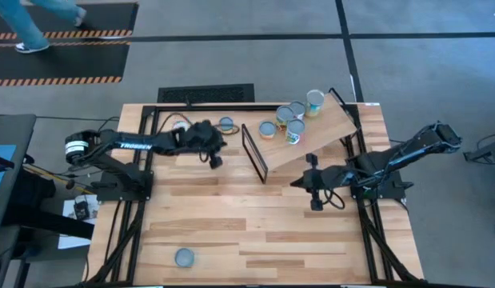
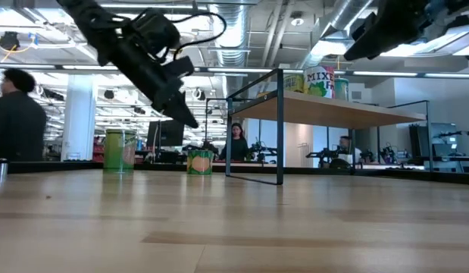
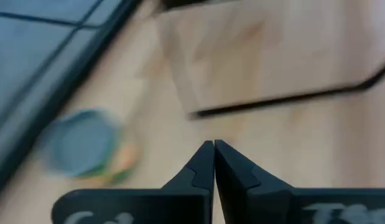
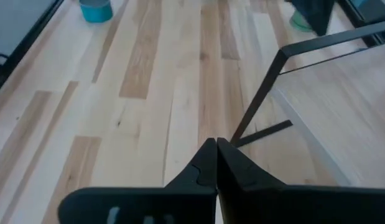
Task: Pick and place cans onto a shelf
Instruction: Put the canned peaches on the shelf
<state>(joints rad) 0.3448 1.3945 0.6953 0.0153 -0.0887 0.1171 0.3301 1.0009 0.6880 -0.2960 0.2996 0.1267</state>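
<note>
High view shows the left claw (image 1: 214,161) pinched shut and empty, near the light wood shelf (image 1: 311,132); staying shut, it could knock the green-label tin (image 1: 227,125) over.

bright even overhead light, soft shadows; left wrist view heavily motion-blurred, others sharp.

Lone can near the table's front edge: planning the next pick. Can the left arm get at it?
Probably yes: the can stands alone on bare table, nothing between it and the shut, empty left gripper.
</note>
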